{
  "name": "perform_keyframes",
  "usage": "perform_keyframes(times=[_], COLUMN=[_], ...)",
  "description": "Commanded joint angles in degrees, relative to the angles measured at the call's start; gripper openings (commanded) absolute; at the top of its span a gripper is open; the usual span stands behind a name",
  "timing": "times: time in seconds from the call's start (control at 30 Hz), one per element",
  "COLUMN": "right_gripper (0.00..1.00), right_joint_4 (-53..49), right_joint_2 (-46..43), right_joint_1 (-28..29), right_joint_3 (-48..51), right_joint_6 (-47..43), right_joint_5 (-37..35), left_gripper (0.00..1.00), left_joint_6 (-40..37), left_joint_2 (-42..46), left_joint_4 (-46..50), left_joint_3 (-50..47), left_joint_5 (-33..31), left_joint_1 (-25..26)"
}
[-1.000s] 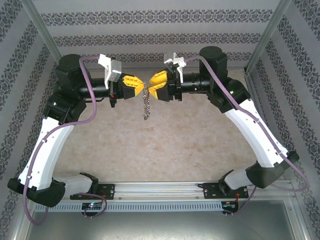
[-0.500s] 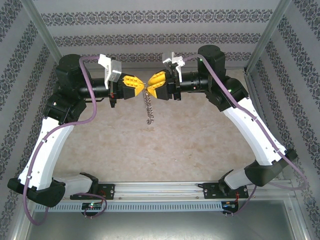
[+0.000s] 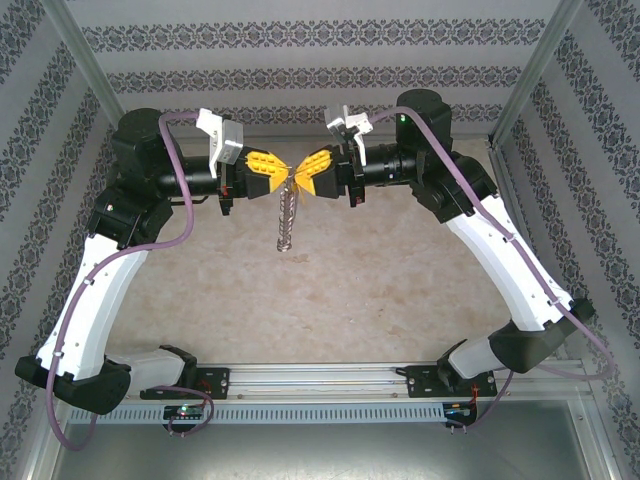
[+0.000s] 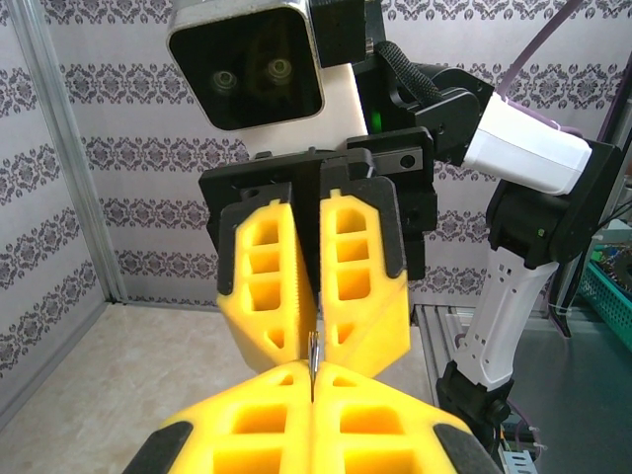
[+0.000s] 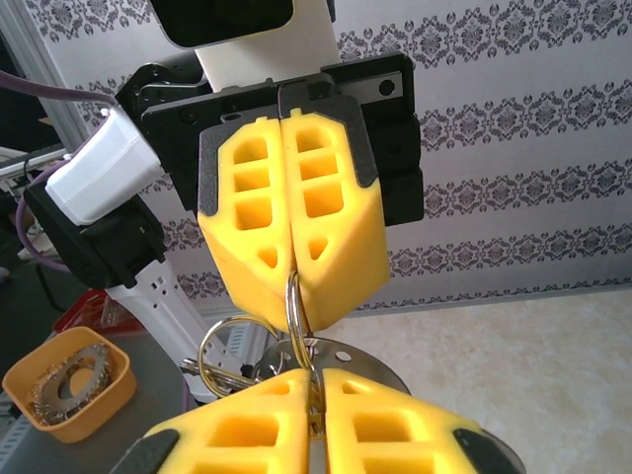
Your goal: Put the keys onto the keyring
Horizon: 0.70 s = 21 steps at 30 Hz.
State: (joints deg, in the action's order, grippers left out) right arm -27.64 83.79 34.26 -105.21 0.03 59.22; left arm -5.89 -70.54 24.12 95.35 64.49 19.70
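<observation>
Left gripper [image 4: 312, 400] pressed shut, thin metal edge [image 4: 312, 361] sticking up from its seam. Right gripper [image 4: 315, 341] directly ahead, tip to tip, still closing on that edge

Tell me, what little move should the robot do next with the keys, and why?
Probably the right gripper should gently nudge what it is closing on along the keyring. The left gripper has its jaws shut on that loop and the right one is still closing on it, tip to tip, with the keys dangling below.
</observation>
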Motion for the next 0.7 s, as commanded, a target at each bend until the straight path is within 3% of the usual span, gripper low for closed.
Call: perform_keyframes(times=[0.0,0.13,0.37,0.67], right_gripper=[0.08,0.00,0.00,0.00], right_joint_4=[-0.7,-1.8,-7.1,-18.9], right_joint_2=[-0.9,-2.7,-4.7,-1.0], right_joint_1=[0.1,0.1,2.7,10.8], right_joint_3=[-0.3,-0.7,-3.3,-12.0], right_joint_6=[-1.6,-5.0,-14.8,-27.7], right_joint_5=[-0.5,-6.6,-19.7,-36.6], left_gripper=[0.00,0.00,0.00,0.00], left_joint_6=[-0.1,-1.3,-3.8,-6.3], left_joint_2=[0.9,1.3,1.9,2.6], left_joint_4=[-2.5,-0.9,2.0,5.0], left_joint_3=[0.0,0.0,-0.6,-1.1], left_joint_5=[0.7,-0.1,-2.0,-4.1], left_joint_1=[-0.9,-0.9,-1.0,-1.0])
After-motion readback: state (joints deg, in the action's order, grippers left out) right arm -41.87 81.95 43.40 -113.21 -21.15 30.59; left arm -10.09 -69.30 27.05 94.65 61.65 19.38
